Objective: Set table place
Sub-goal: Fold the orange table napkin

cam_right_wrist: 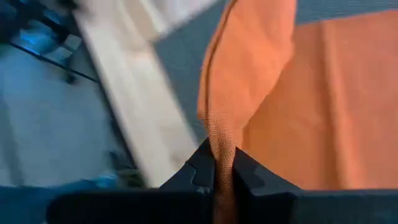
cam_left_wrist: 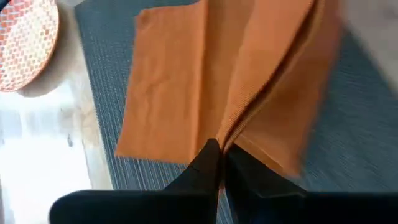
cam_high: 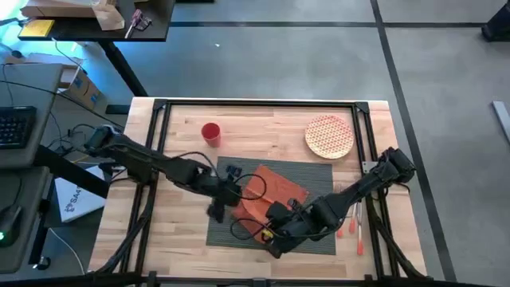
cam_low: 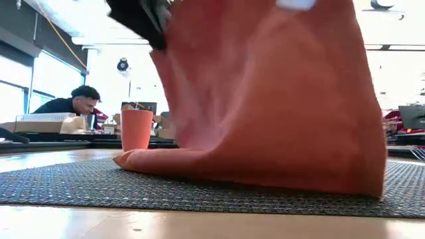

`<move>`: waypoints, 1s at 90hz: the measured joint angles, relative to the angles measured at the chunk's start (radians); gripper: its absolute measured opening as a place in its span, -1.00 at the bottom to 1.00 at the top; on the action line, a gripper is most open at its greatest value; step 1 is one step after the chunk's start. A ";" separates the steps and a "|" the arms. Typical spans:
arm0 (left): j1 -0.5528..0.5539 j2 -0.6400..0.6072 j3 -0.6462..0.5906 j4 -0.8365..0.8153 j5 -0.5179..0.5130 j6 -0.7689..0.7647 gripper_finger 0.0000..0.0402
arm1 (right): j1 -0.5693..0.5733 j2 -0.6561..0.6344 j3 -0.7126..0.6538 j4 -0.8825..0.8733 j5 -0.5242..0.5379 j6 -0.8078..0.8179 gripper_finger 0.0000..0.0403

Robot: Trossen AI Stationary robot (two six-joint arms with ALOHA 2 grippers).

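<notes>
Nearest the low cam: the rust-orange napkin, lifted and hanging in a big fold, its lower edge dragging on the grey ribbed placemat. The mat lies flat on the wooden table, near edge of mat roughly parallel w/ the table's front edge, bare wood strip in front.

High view: placemat sits in the middle-front part of the table, inside the black frame. Napkin covers the mat's center-left. Left gripper is over the mat's left part, clenched on a napkin edge; the wrist view shows its fingers pinched on a fold of cloth. Right gripper is near the mat's front edge, also clamped on the napkin; the wrist view shows cloth squeezed between its fingers. The two grippers are close together, both arms reaching inward over the mat.

Open room: wood behind the mat is mostly free, w/ a red cup back-left and a round patterned plate back-right, the plate just beyond the mat's far right corner. Orange-handled utensils lie right of the mat, by the frame. Mat's right edge strip is bare. A person sits at a desk far behind.
</notes>
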 joint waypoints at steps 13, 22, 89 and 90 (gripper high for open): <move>0.041 -0.043 0.022 0.020 -0.001 -0.009 -1.00 | -0.013 0.000 0.000 -0.182 0.145 0.243 -1.00; 0.087 -0.004 0.010 0.064 -0.006 0.017 -1.00 | -0.037 0.000 -0.001 -0.395 0.173 0.379 -1.00; 0.144 0.116 0.128 -0.236 0.128 0.107 -1.00 | -0.084 0.048 0.012 -0.304 -0.005 0.061 -1.00; 0.144 0.112 0.130 -0.241 0.140 0.104 -1.00 | -0.081 0.046 0.012 -0.290 -0.009 0.055 -1.00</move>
